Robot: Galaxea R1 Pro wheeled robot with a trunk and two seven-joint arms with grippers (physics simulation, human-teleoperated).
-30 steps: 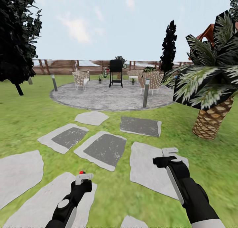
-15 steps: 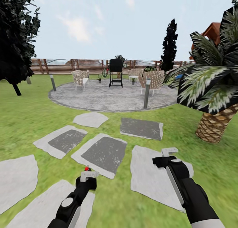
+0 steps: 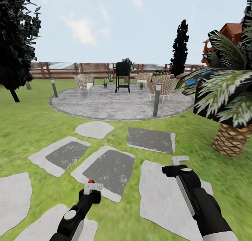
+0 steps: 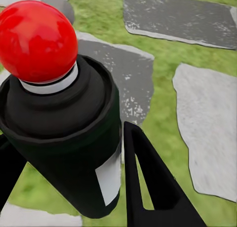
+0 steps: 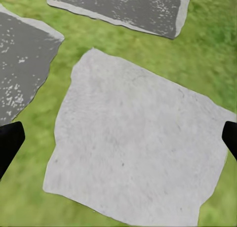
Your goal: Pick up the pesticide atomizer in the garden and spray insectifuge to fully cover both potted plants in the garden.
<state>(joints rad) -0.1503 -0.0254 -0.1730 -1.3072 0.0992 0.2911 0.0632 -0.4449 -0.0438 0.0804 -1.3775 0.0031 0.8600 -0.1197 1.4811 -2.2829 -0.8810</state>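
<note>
The palm (image 3: pixel 227 97) at three o'clock in the head view is cut by the picture's edge. Small potted plants (image 3: pixel 105 83) by the far chairs (image 3: pixel 85 83) at twelve o'clock are too small to make out. The atomizer (image 4: pixel 64 133) hides its own lower body; the right gripper (image 5: pixel 118 143) fingertips (image 5: pixel 9 143) are cropped at the frame's sides.

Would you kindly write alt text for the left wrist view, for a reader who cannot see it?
A dark bottle with a pale label and a round red top, the pesticide atomizer, sits clamped between the black fingers of the left hand. Beneath it lie grey stepping stones set in green lawn.
</note>
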